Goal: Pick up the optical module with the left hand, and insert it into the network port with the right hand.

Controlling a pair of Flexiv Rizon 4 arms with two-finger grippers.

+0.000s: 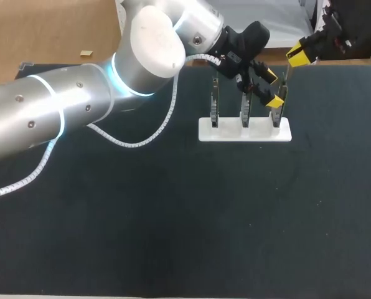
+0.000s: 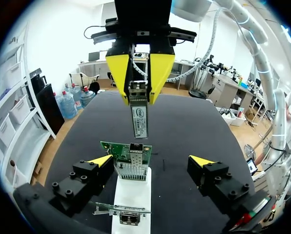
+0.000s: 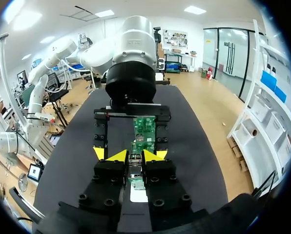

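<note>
In the left wrist view my right gripper (image 2: 138, 78) hangs above, shut on the silver optical module (image 2: 139, 119), which points down at the network port (image 2: 134, 147) on a green board (image 2: 112, 147). My left gripper (image 2: 150, 163) is open wide, one finger on each side of that board, with nothing held. The head view shows the left gripper (image 1: 273, 88) around the rightmost board (image 1: 279, 112) and the right gripper (image 1: 296, 56) just beyond it. In the right wrist view the module (image 3: 135, 168) sits between my right gripper's (image 3: 135, 156) fingers.
A white holder (image 1: 244, 131) on the black table carries three upright boards in a row. My left arm (image 1: 79, 106) crosses the table from the left, with a white cable looping off it. A small tan piece (image 1: 86, 54) lies at the far left.
</note>
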